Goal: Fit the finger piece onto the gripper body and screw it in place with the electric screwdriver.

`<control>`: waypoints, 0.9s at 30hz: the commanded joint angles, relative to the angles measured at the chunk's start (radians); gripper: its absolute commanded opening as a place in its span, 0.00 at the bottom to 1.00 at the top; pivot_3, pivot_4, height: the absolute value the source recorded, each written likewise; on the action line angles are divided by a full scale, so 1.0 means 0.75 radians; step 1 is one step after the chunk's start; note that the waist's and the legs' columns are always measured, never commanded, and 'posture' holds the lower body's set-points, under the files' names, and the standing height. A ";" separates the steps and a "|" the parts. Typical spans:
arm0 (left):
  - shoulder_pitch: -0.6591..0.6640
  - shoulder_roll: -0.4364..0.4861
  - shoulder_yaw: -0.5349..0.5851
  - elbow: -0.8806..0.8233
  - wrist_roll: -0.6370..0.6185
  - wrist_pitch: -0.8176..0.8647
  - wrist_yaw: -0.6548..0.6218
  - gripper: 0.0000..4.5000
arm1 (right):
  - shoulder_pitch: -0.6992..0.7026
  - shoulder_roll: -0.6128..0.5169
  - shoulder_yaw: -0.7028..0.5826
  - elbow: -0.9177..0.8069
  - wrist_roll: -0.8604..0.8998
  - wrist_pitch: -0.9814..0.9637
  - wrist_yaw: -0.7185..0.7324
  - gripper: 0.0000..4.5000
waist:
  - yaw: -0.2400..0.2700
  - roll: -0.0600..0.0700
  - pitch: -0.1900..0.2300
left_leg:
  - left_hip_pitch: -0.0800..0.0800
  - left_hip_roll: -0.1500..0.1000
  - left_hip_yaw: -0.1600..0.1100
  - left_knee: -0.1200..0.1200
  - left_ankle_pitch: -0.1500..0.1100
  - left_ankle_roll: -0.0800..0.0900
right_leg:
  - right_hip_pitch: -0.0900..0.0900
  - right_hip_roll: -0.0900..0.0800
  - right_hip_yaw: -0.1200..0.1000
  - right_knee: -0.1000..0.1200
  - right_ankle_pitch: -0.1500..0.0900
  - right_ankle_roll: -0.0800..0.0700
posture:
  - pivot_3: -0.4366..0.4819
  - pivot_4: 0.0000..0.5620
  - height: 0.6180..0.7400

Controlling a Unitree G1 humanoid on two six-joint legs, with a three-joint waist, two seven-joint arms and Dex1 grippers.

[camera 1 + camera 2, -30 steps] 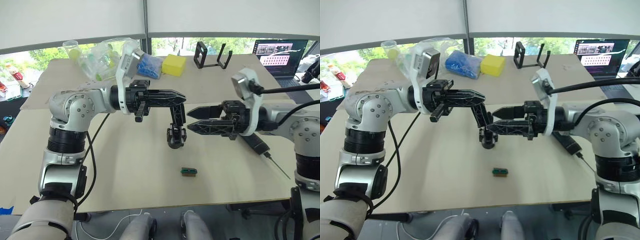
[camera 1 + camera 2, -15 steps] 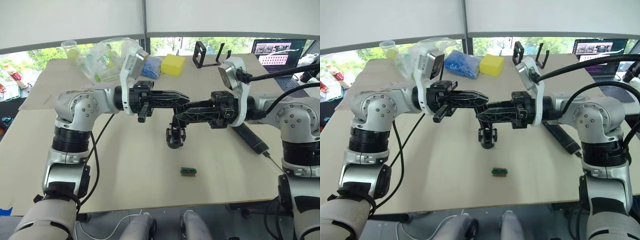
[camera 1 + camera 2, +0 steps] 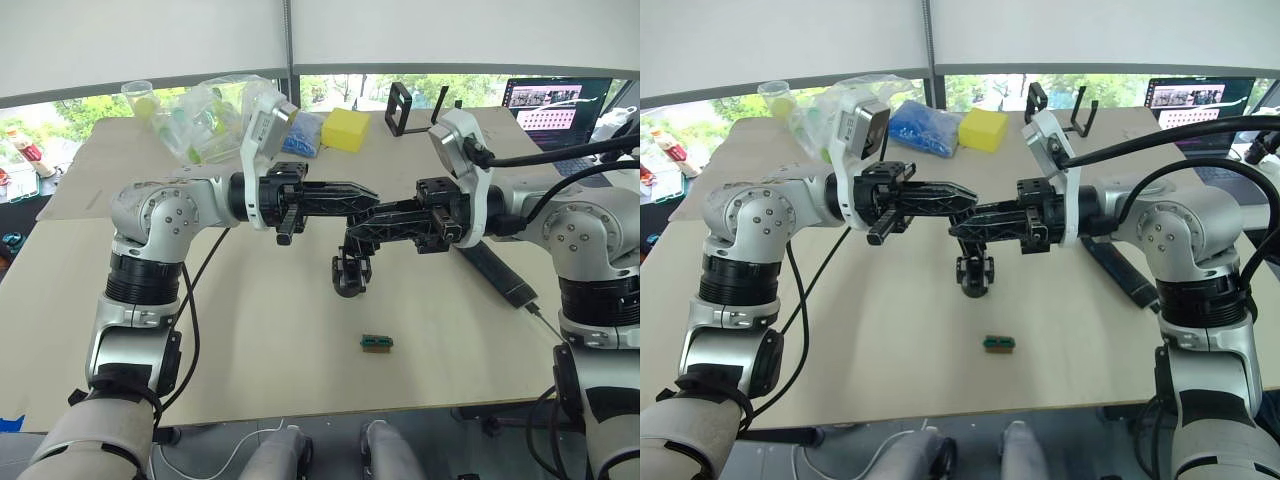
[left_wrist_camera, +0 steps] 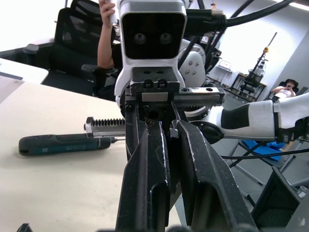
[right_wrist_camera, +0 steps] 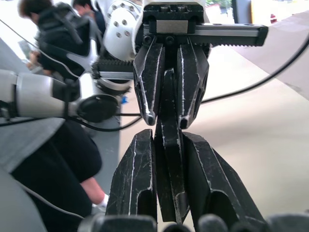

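My left gripper is shut on the upright pointed finger of the gripper body, which hangs well above the table. From the opposite side my right gripper meets it tip to tip. Its fingers press both sides of the same black finger, just under the left gripper's tips. The electric screwdriver lies on the table under my right forearm, bit toward the front edge, and also shows as a screwdriver in the left wrist view. The finger piece is out of view.
A small teal-green block lies in front of the gripper body. At the back stand a yellow block, a blue bag, a clear plastic bag, a black frame stand and a laptop. People sit behind.
My right gripper has swung left to meet the left gripper and closed from wide open onto the gripper body's finger. The left gripper has kept its hold.
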 commanded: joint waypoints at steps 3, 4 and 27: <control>-0.014 0.041 -0.038 -0.029 0.061 -0.050 -0.061 0.10 | -0.030 -0.006 -0.016 -0.037 -0.024 -0.104 0.094 0.09 | -0.001 0.000 0.000 | 0.000 0.000 0.000 0.000 0.000 0.000 | 0.000 0.000 0.000 0.000 0.000 0.000 | 0.48 0.27 1.00; -0.005 0.055 -0.056 -0.031 0.086 -0.079 -0.092 0.20 | -0.021 -0.003 -0.013 -0.045 -0.042 -0.135 0.103 0.09 | -0.001 0.000 0.000 | 0.000 0.000 0.000 0.000 0.000 0.000 | 0.000 0.000 0.000 0.000 0.000 0.000 | 0.48 0.27 1.00; 0.297 -0.117 -0.350 0.675 0.957 -1.308 -0.078 1.00 | 0.385 0.035 -0.024 -0.162 -0.295 -0.615 0.117 0.09 | 0.018 0.000 0.000 | 0.000 -0.001 0.000 0.002 0.000 0.000 | 0.000 0.000 -0.001 -0.002 0.000 0.000 | 0.48 0.27 1.00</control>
